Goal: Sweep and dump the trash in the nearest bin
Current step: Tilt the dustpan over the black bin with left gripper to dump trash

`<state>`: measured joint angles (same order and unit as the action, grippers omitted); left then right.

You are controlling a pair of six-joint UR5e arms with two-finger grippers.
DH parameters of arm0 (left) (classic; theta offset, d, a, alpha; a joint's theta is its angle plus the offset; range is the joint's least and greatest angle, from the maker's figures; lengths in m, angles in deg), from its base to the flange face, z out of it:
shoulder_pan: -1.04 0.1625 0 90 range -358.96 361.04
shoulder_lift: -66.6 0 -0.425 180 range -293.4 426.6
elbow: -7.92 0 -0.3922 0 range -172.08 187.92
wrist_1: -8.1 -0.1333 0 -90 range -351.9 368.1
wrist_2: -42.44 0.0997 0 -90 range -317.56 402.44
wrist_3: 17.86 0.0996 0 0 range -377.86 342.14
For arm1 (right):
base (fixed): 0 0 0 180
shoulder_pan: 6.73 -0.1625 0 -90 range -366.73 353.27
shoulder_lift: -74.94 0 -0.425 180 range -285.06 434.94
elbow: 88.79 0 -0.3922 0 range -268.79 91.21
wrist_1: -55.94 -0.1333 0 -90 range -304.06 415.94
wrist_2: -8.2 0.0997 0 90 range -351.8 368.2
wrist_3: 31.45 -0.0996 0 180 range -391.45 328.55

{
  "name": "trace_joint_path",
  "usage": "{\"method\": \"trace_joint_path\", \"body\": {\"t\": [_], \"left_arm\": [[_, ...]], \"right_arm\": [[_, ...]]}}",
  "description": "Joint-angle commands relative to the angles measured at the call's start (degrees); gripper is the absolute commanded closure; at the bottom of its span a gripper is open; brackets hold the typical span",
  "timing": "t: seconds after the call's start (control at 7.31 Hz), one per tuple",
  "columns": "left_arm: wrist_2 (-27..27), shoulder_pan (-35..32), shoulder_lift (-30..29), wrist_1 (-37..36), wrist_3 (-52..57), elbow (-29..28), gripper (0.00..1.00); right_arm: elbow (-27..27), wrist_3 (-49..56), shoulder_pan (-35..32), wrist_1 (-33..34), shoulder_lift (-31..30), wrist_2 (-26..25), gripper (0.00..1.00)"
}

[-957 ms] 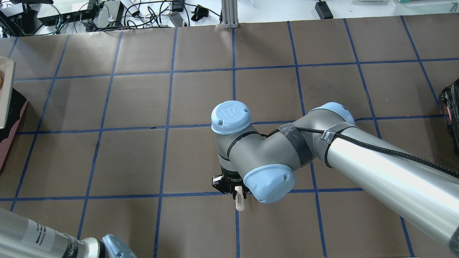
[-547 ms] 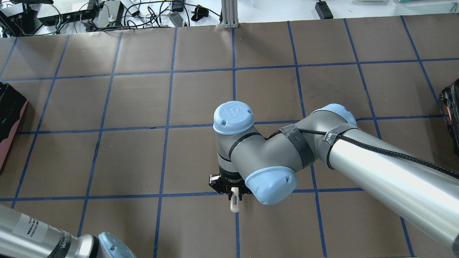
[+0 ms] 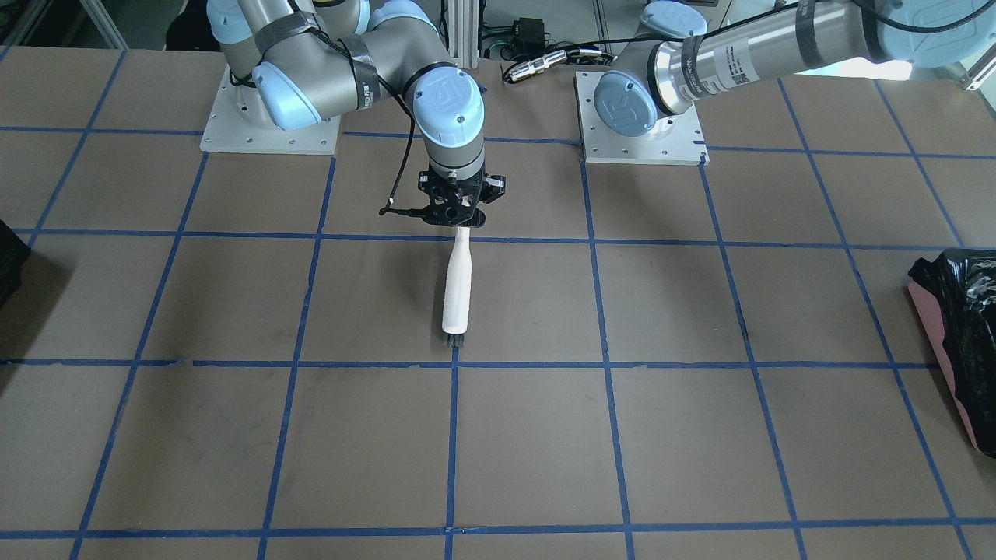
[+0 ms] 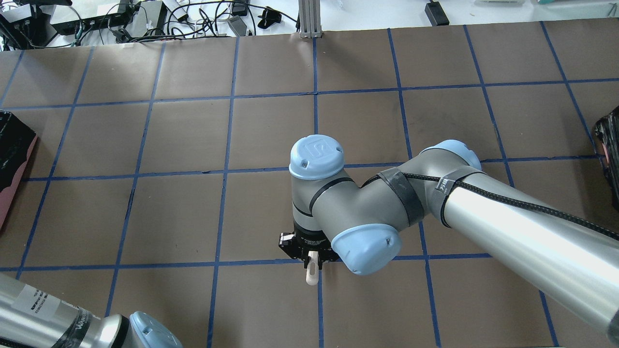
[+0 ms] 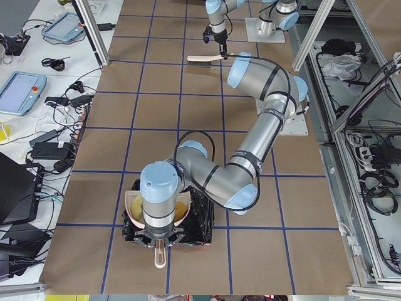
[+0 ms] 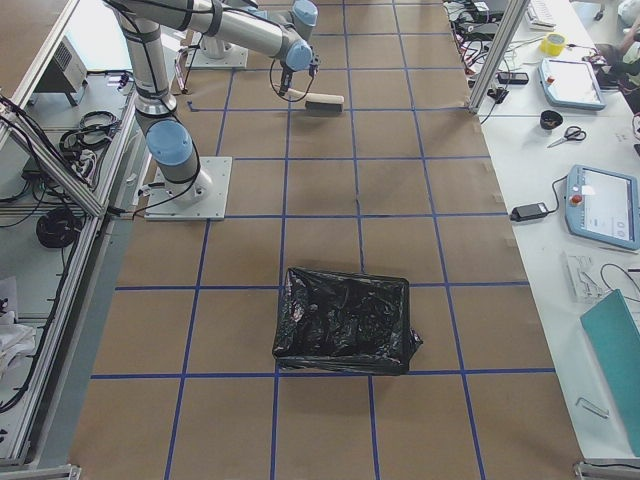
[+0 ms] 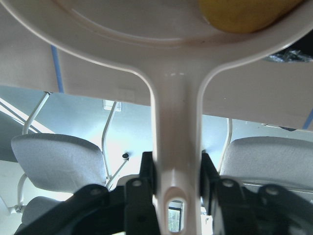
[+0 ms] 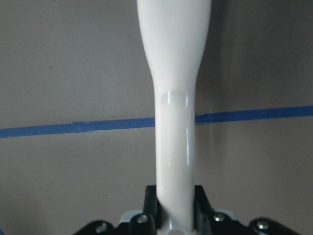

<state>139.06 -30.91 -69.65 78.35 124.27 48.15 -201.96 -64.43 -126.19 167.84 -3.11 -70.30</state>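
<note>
Quick status for you: the sweeping looks done, since nothing loose shows anywhere on the desk [image 3: 700, 435] in either the front or overhead view. The trash [image 7: 244, 12] is sitting in the dustpan [image 7: 161, 29]; the left wrist camera shows one yellow-orange lump up near the rim, and I can't pick out the other pieces separately. From the left-end view the pan hangs above the bin [image 5: 199, 222] at the desk's left end and looks roughly level, so I'd say the dump itself isn't done yet. What's left for you is basically tipping it so the stuff slides into the bag. Pose-wise, your left arm is stretched out toward that end with the wrist pointing down, and the left gripper [image 7: 177, 171] is clamped tight on the pan's handle, fingers pressed against both sides. Your right arm is folded in near the middle of the desk, wrist straight down, right gripper [image 3: 455, 220] closed around the handle of the brush [image 3: 457, 284]. The brush lies flat, bristle end pointing away from the robot. I can't tell whether the bristles touch the desk.
</note>
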Motion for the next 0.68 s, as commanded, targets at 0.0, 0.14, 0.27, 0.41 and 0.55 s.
{"method": "trace_joint_path", "body": {"t": [0.0,0.14,0.27,0.41,0.55], "left_arm": [[1.91,0.04,1.15,-11.32,1.38,5.09,1.00],[3.74,0.04,1.60,-14.50,1.48,6.25,1.00],[5.06,-0.22,1.69,-17.49,1.40,6.87,1.00],[8.90,-1.10,2.12,-21.00,1.39,8.45,1.00],[11.20,-2.06,3.26,-24.86,1.48,11.68,1.00]], "right_arm": [[-0.03,0.11,0.01,1.11,0.18,-0.34,0.85],[-0.03,0.11,0.01,1.21,0.18,-0.43,0.67],[-0.03,0.19,0.01,1.30,0.45,-0.34,0.58],[-0.03,0.20,0.01,1.30,0.45,-0.34,0.54],[-0.03,0.11,0.01,1.47,0.45,-0.34,0.54]]}}
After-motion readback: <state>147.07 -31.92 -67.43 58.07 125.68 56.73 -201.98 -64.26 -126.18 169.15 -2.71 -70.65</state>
